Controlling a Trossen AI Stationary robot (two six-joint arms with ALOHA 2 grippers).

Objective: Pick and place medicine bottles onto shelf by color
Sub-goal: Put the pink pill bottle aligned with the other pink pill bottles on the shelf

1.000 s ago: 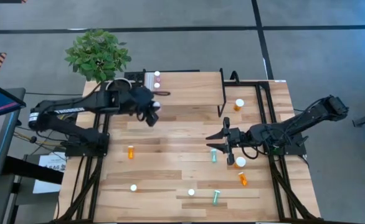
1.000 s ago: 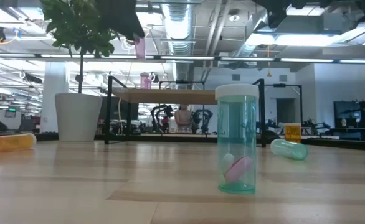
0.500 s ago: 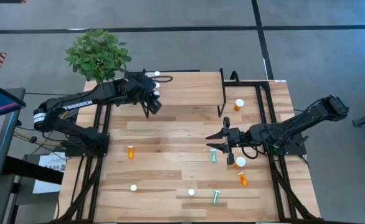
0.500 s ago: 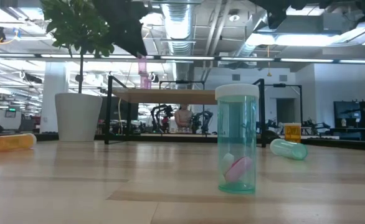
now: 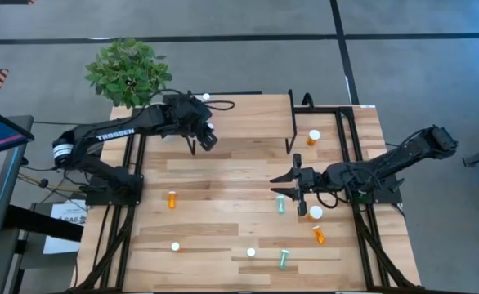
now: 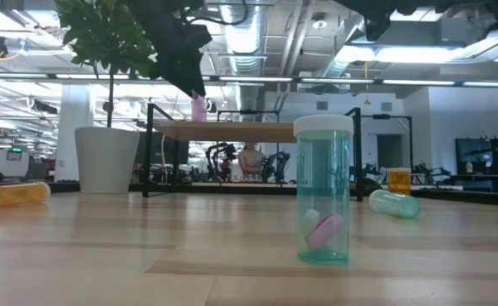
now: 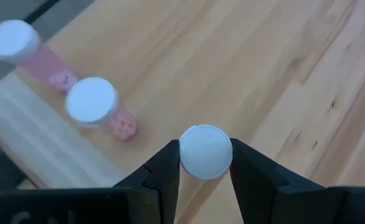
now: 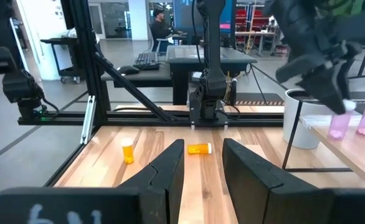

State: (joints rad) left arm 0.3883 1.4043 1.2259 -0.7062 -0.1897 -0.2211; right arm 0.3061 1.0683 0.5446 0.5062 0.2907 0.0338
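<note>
Left end effector (image 7: 205, 163), upper left of the high view over the shelf (image 5: 223, 110): fingers clenched on a white-capped vial (image 7: 205, 152), cap squeezed between both pads. From the low view the body looks pink (image 6: 198, 108), hanging just above the shelf top.

Step in hand, as I judge it: set this vial down beside the two pink vials (image 7: 94, 102) already standing on the shelf near its edge. To do it well: keep the vial upright, lower until the base meets the wood, stay apart from the neighbours, then release.

Right end effector (image 5: 287, 186), centre-right of the high view: waits high over the surface, fingers parted, holding nothing. A teal vial (image 5: 281, 205) lies below it; orange vials (image 5: 172, 198) and further teal ones are scattered on the surface.
</note>
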